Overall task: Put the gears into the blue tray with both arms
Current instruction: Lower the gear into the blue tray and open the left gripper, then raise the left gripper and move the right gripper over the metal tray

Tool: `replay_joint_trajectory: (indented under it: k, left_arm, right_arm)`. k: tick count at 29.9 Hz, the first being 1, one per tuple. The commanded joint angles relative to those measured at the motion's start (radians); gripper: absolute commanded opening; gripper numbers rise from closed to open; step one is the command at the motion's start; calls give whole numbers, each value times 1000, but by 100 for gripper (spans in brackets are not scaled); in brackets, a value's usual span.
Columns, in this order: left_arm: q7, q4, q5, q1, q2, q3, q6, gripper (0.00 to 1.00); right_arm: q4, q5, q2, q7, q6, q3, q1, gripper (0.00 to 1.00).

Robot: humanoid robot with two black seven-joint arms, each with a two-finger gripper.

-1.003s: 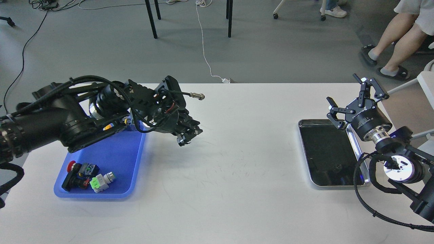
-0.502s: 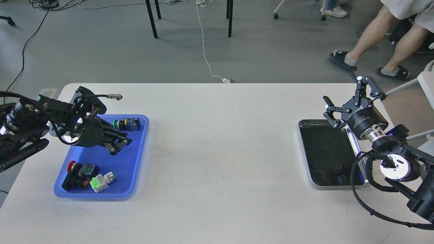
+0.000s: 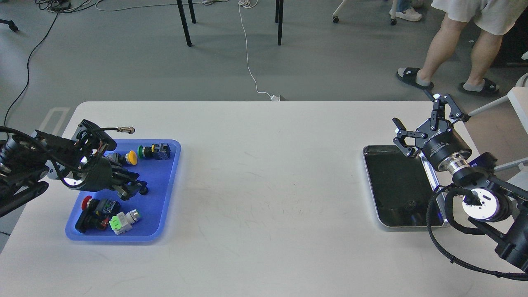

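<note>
while i look down from my head view, one white desk (image 3: 264,198) fills the scene, with two trays on it. on my left lies one blue tray (image 3: 159,206), and my left gripper (image 3: 134,187) hangs low over its middle, pointing toward the tray's inner side. its jaws look dark and bunched together, with a small black round piece at their tip; i cannot tell whether they are clamped on it or how far apart they stand. i cannot make out for certain that this piece is one of the gears.

inside the blue tray i count several parts: one yellow-capped button (image 3: 130,157) and one green-capped switch (image 3: 154,151) near the far rim, one red-capped push-button (image 3: 93,208) and one green-and-white connector block (image 3: 121,219) near the close rim.

on my right lies one steel tray (image 3: 433,177) with a black floor. a small dark thing (image 3: 410,203) rests on that floor near the close end, too small to name. my right gripper (image 3: 425,123) is raised above the tray's far right corner, its jaws spread wide and holding nothing.

beyond the desk, one person's legs (image 3: 458,49) in sandals stand on the grey floor, and one white cable (image 3: 249,57) trails toward the desk edge.
</note>
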Motion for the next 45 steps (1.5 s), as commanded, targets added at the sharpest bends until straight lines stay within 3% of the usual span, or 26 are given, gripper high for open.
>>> replay_joint_trajectory:
  k: [1, 9, 13, 15, 18, 23, 31, 37, 45]
  left_arm:
    - [0, 1, -37, -1, 3, -6, 5, 81]
    - [0, -30, -370, 2, -2, -170, 6, 94]
    - [0, -76, -685, 39, -6, -208, 8, 96]
    - [0, -114, -1000, 95, -13, -257, 8, 97]
    - [0, -159, -1226, 193, -46, -374, 8, 98]
    - [0, -159, -1277, 405, -178, -653, 8, 98]
    - [0, -156, -1286, 626, -305, -880, 8, 98]
    - [15, -151, -1360, 680, -375, -977, 5, 98]
    - [22, -143, -1412, 686, -411, -986, 10, 98]
  right_arm:
    - [2, 0, 0, 0, 0, 0, -1, 98]
    - [6, 0, -8, 0, 0, 0, 1, 98]
    - [6, 0, -9, 0, 0, 2, 1, 98]
    - [6, 0, -9, 0, 2, 2, 1, 98]
    - [6, 0, -11, 0, 2, 2, -2, 98]
    - [8, -6, -13, 0, 5, 2, -2, 98]
    - [8, -63, -16, 0, 11, 0, 2, 99]
    - [11, -112, -23, 0, 17, 0, 2, 99]
    - [32, -196, -78, 0, 45, -1, 9, 99]
